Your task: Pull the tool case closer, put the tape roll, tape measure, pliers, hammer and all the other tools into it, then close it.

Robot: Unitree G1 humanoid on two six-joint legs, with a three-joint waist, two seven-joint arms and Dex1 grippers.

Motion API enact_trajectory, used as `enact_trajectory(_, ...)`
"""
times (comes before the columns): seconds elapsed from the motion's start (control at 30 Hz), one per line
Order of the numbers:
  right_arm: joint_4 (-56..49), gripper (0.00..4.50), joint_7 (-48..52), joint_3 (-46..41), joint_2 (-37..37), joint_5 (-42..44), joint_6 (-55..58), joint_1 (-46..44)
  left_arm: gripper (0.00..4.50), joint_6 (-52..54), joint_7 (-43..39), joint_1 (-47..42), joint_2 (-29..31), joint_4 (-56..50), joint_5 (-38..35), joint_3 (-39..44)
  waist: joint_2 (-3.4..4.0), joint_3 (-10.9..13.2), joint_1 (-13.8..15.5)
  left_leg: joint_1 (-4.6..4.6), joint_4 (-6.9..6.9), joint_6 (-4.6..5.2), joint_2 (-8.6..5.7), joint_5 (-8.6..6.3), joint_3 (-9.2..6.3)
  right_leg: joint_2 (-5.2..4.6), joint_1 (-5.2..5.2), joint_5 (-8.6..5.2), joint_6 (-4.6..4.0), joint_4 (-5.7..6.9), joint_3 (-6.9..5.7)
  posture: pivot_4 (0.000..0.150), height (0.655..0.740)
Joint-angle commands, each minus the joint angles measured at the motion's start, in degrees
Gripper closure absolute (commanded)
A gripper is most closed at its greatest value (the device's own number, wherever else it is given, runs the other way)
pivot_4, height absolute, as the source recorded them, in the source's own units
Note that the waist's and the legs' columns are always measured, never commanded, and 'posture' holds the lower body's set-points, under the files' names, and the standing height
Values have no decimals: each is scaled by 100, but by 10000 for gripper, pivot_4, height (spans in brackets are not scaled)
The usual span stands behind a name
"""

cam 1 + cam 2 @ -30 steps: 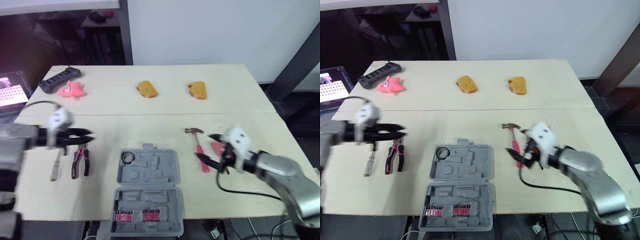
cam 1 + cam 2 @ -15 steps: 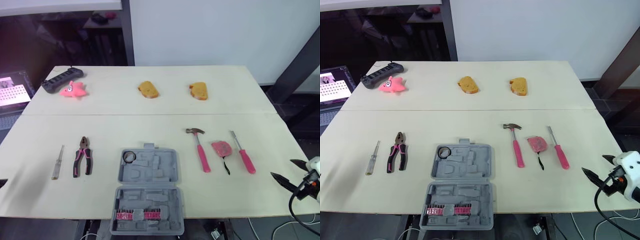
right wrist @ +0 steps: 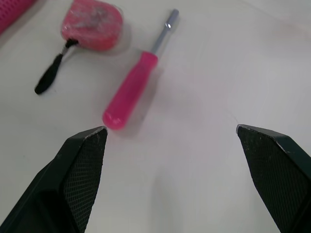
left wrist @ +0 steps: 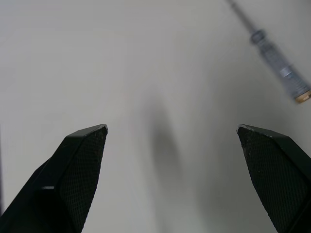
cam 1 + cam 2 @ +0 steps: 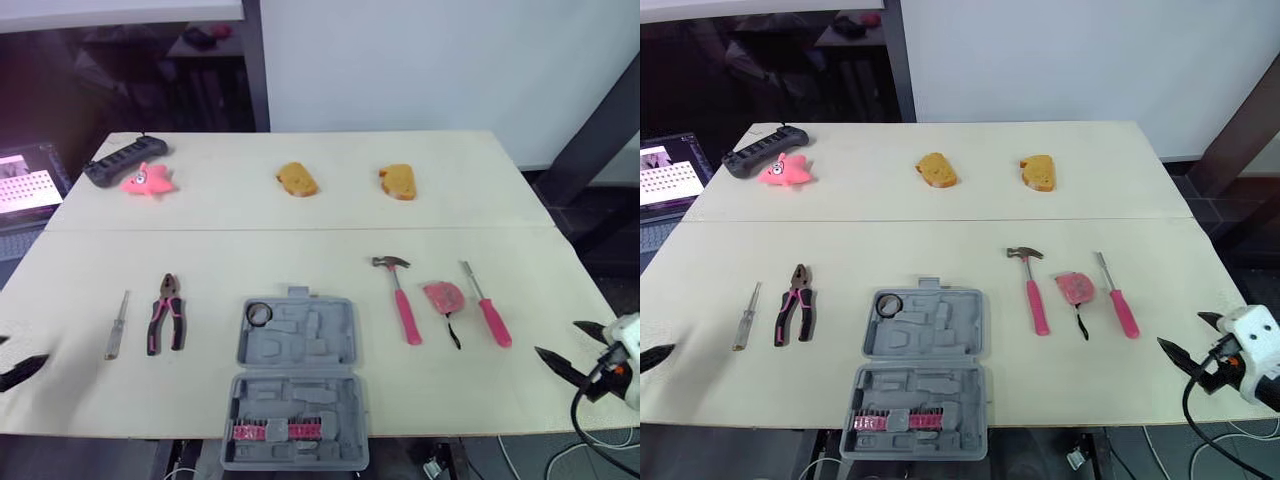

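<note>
The grey tool case (image 5: 296, 345) lies open at the table's near edge, with a black tape roll (image 5: 258, 313) in its upper left pocket and pink bits (image 5: 270, 431) in the near half. To its left lie the pliers (image 5: 164, 312) and a small clear screwdriver (image 5: 116, 325). To its right lie the hammer (image 5: 400, 295), the pink tape measure (image 5: 443, 296) and a pink screwdriver (image 5: 485, 305). My left gripper (image 5: 12, 358) stands open at the near left edge, close to the clear screwdriver (image 4: 274, 63). My right gripper (image 5: 562, 340) is open at the near right edge, short of the pink screwdriver (image 3: 133, 92).
At the far left sit a black power strip (image 5: 122, 160) and a pink starfish toy (image 5: 147, 180). Two bread pieces (image 5: 295, 179) (image 5: 397, 181) lie at the far middle. A laptop (image 5: 25, 185) stands off the table's left side.
Both arms have drawn back from over the tools to the table's near corners. The left gripper, nearly shut a second ago, now stands open. No tool has moved.
</note>
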Motion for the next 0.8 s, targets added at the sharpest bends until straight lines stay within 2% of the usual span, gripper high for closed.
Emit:
enact_trajectory(0.03,-1392,0,-473,123,228,372,955,167,240,510,-126,342,-437,-1683,-392,-77,0,0,6,-1,0,0,0,0,0,0,0,2,4,0,0,1500,7400)
enact_trajectory(0.17,-2745,0,-1228,516,558,515,2013,181,240,1493,30,960,-907,-4079,-679,-370,-5,-3,23,-4,5,-4,2,2,-1,-1,1,3,6,1,1,1500,7400)
enact_trajectory(0.33,-3720,0,-2558,1355,1175,331,3263,-277,240,2262,-10,1239,-1230,-6363,-1284,-704,-8,-5,62,-3,8,-5,2,2,-2,0,1,3,4,0,4,1500,7400)
enact_trajectory(0.53,-3626,0,-3655,2144,1823,-237,3776,-795,240,2402,-101,1377,-1463,-7567,-1656,-884,-6,-5,62,-4,7,-4,1,2,0,0,-2,-2,-5,-4,7,1500,7400)
enact_trajectory(0.63,-3474,0,-3981,2281,2109,-373,3925,-1044,240,2402,-187,1311,-1628,-7895,-1956,-888,-7,-5,64,-4,9,-5,1,2,0,-1,-2,-4,-9,-4,8,1500,7400)
enact_trajectory(0.8,-3037,0,-4376,2248,2557,-409,4242,-1499,240,2426,-643,1342,-1462,-8183,-2119,-901,-7,-5,53,-4,8,-5,0,2,0,0,-3,-4,-10,-4,8,1500,7400)
